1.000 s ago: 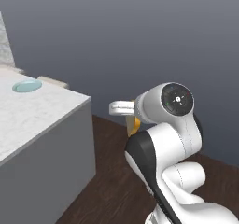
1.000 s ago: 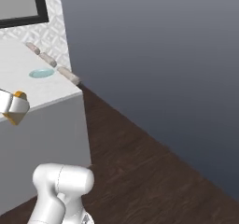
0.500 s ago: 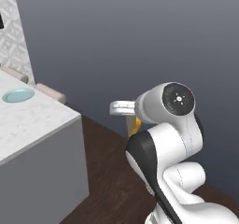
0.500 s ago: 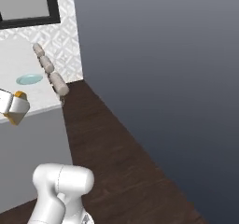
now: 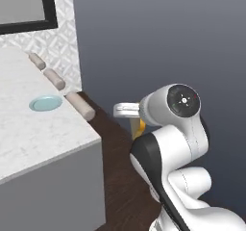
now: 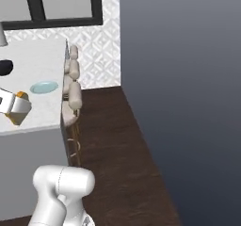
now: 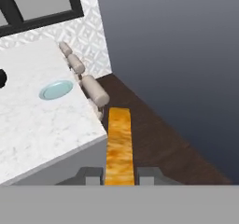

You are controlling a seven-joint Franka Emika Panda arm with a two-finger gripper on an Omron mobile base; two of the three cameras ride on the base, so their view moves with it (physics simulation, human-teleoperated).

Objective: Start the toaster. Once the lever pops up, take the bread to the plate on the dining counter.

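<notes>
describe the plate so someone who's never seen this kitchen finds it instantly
Start at the big white marble dining counter below the black-framed window. Near its stool-side edge lies the plate, flat on the marble beside the row of round beige stools. It is the one small, round, pale blue-green disc there; the stools are beige cylinders.

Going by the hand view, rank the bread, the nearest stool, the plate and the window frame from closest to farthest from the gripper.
1. The bread, held edge-on in the gripper.
2. The nearest stool, at the dining counter edge just beyond the bread.
3. The plate, on the counter, left of the stool.
4. The window frame, on the far wall.
</notes>
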